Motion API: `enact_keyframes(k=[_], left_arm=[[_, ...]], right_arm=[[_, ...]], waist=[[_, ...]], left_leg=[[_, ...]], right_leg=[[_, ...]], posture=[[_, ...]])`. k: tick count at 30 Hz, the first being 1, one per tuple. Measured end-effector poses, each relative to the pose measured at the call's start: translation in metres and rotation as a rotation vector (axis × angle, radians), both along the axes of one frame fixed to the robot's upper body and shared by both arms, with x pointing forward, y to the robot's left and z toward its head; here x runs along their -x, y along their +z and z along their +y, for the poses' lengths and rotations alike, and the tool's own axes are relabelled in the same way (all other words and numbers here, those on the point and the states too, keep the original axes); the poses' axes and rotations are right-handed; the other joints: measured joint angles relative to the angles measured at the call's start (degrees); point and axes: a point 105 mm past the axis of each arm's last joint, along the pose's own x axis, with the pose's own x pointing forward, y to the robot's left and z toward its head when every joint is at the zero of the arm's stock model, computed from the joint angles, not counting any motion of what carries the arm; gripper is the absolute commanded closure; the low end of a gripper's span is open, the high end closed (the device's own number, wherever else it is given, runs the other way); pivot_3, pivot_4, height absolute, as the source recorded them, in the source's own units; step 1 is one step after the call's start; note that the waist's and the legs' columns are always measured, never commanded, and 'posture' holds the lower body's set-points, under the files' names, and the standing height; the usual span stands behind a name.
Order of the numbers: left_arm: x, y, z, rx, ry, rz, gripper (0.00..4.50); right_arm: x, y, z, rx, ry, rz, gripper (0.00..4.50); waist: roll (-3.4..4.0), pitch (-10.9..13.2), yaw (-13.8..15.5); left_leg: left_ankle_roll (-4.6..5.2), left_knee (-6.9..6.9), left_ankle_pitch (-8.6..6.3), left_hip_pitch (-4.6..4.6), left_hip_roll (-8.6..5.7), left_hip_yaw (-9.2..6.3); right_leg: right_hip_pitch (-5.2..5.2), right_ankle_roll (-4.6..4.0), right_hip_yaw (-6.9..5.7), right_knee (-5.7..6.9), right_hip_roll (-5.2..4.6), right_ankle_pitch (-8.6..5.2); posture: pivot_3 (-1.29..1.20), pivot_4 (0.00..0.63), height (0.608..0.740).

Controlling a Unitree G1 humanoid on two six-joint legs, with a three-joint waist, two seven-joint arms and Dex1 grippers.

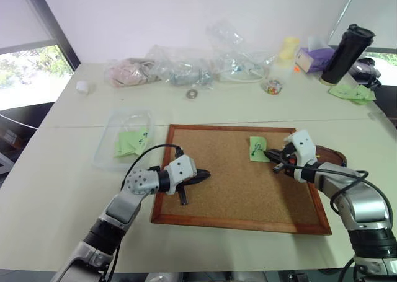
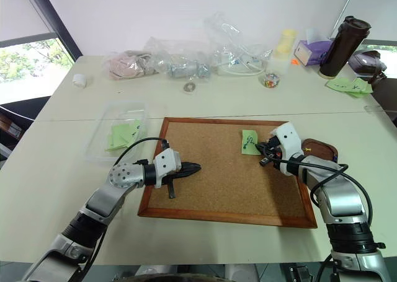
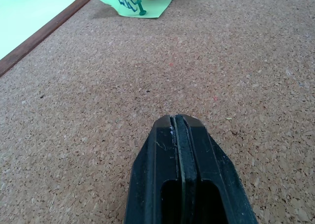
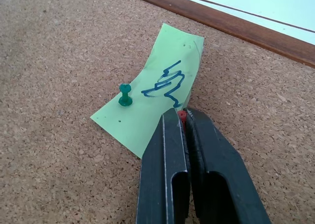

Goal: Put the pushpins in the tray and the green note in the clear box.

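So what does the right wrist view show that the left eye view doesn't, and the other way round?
Right wrist view alone: a red pushpin pinched between the right gripper's shut fingers at the green note's edge, and a green pushpin standing in the note. Left eye view alone: the clear box with green slips inside, the tray beside the board, and the shut left gripper. Both: the note on the cork board.

Cork board (image 1: 236, 183) lies under both pincers. Black tumbler (image 1: 346, 46), purple tissue box (image 1: 313, 57) and clear plastic bags (image 1: 186, 68) stand well beyond them.
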Motion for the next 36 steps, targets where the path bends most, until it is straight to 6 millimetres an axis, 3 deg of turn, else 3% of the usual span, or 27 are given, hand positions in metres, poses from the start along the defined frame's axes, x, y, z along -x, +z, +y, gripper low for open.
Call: enact_keyframes(k=[5,8,14,19,23,25,29,36], left_arm=[[0.0,0.0,0.0,0.0,-0.001,0.0,4.5],[0.0,0.0,0.0,-0.001,-0.001,0.001,4.5],[0.0,0.0,0.0,-0.003,-0.001,0.0,4.5],[0.0,0.0,0.0,-0.003,-0.002,-0.001,4.5],[0.001,0.0,0.001,-0.004,-0.002,-0.002,4.5],[0.001,0.0,0.0,-0.004,-0.005,-0.002,4.5],[0.002,-0.001,0.001,-0.008,-0.01,0.0,4.5],[0.002,-0.001,0.0,-0.008,-0.013,0.001,4.5]], right_arm=[[-0.003,0.013,-0.003,-0.043,-0.018,-0.024,4.43],[-0.005,0.024,-0.015,-0.045,-0.071,-0.061,4.43],[-0.003,0.017,-0.015,-0.045,-0.077,-0.017,4.43],[-0.003,0.025,-0.021,-0.066,-0.105,-0.04,4.43],[-0.002,0.044,-0.047,-0.083,-0.196,-0.105,4.43],[0.004,0.053,-0.07,-0.062,-0.261,-0.125,4.43],[0.024,0.04,-0.117,-0.022,-0.406,-0.074,4.43],[0.031,0.021,-0.123,-0.033,-0.421,-0.012,4.43]], waist=[[0.0,0.01,0.03],[-0.01,0.01,0.0],[0.0,0.01,-0.05],[-0.01,0.01,-0.03],[0.0,0.01,-0.03],[-0.02,0.01,0.1],[-0.01,-0.03,-0.06],[0.09,-0.03,-0.02]], left_leg=[[0.0,0.0,0.0,-0.01,0.0,0.0],[0.0,-0.03,0.0,0.01,0.0,0.0],[0.0,-0.06,0.0,0.02,0.0,0.0],[0.0,-0.08,0.0,0.01,0.0,0.0],[0.0,-0.13,0.0,0.02,0.0,0.0],[-0.01,-0.21,0.01,0.03,0.0,0.0],[-0.05,-0.54,0.04,0.14,0.03,0.0],[-0.08,-0.55,0.07,0.13,0.03,0.01]], right_leg=[[0.0,0.0,0.0,-0.01,0.0,0.0],[0.0,0.0,0.0,-0.01,0.0,0.0],[0.0,0.0,0.01,-0.03,-0.01,0.0],[-0.01,0.0,0.01,-0.03,0.0,0.0],[-0.02,0.0,0.01,-0.05,0.0,0.0],[-0.01,0.0,0.01,-0.1,-0.01,0.0],[0.09,0.0,0.0,-0.46,0.01,0.0],[0.11,0.0,0.01,-0.5,0.01,0.0]], posture=[[0.0,0.15,0.74],[0.0,0.15,0.74],[0.0,0.15,0.74],[0.0,0.15,0.74],[0.0,0.15,0.74],[0.0,0.15,0.74],[0.0,0.15,0.74],[0.0,0.15,0.74]])
